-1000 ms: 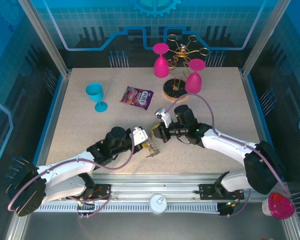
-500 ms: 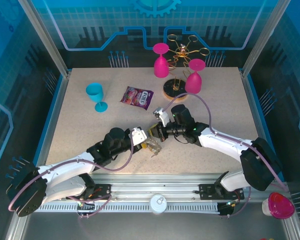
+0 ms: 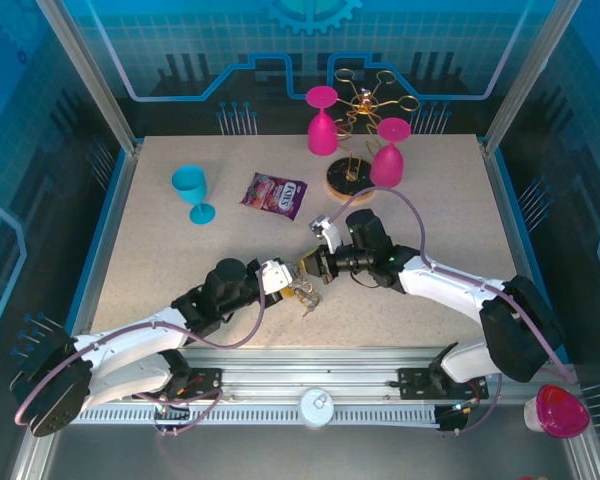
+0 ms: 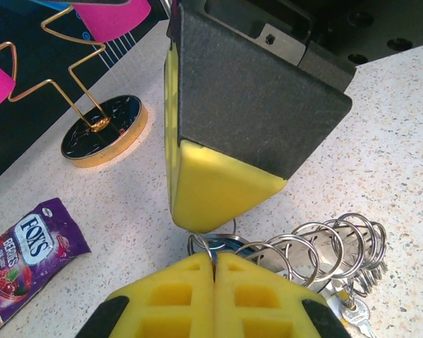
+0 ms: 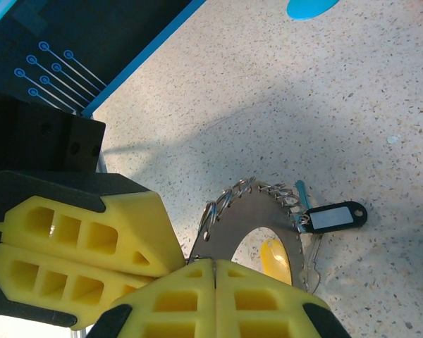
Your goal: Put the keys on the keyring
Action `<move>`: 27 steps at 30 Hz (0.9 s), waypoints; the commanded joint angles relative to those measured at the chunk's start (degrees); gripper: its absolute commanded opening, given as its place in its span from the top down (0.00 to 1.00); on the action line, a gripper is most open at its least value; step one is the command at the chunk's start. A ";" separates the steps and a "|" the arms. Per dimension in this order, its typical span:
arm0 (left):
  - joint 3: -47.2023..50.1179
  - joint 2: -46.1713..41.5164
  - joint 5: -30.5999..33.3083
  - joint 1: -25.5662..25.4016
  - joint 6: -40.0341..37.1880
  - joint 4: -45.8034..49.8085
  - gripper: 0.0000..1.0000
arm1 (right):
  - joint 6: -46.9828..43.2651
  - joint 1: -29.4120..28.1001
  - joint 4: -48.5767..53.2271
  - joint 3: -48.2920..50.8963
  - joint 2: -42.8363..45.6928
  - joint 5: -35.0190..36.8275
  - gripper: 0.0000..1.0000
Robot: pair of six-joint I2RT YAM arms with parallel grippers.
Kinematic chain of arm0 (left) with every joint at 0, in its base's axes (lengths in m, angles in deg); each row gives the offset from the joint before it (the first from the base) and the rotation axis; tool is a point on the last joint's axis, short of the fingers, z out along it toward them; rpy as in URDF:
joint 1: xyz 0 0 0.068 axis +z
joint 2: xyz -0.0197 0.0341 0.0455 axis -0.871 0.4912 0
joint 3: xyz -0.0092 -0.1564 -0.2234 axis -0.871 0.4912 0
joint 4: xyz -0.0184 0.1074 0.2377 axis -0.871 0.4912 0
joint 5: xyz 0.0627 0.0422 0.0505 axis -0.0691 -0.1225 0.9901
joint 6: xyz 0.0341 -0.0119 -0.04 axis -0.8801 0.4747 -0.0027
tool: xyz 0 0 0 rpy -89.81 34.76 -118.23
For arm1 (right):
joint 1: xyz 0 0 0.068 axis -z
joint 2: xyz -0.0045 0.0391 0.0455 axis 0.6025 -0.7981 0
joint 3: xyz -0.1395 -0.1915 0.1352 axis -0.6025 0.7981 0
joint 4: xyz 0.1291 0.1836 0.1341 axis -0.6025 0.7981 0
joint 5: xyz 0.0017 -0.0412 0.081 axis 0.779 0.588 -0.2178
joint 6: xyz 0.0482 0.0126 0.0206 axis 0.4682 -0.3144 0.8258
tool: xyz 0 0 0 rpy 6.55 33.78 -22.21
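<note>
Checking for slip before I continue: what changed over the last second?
The left gripper and its elbow drew slightly toward the near left; the right gripper edged left. Both stay shut on the keyring. The candy bag and blue goblet are unmoved.

Table (image 3: 180,270), contents by position.
- Centre, toward the near edge: keyring (image 3: 305,292), between the left gripper (image 3: 285,277) on its left and the right gripper (image 3: 315,268) just behind and to its right, both touching it. Keys (image 3: 308,303) lie along its near rim.
- Behind the keyring, left of centre: snack packet (image 3: 275,194), flat.
- Further left: upright goblet (image 3: 192,192), alone.
- Far edge, right of centre: wire rack (image 3: 365,105) on its round base (image 3: 346,178).
- Just left of the rack: inverted goblet (image 3: 321,122).
- Just right of the base: second inverted goblet (image 3: 388,152).
</note>
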 commanded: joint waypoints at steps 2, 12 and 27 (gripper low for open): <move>0.53 -1.59 -4.93 -1.04 -1.37 -0.81 1.00 | 1.66 2.23 -3.38 0.94 0.75 4.25 1.00; 0.74 -1.50 -4.23 -1.03 -0.64 -1.87 1.00 | 3.10 2.32 -6.18 1.66 0.25 3.20 1.00; 4.21 -3.16 -7.47 0.44 7.95 -9.90 1.00 | -3.71 2.67 15.34 6.09 -0.56 16.30 1.00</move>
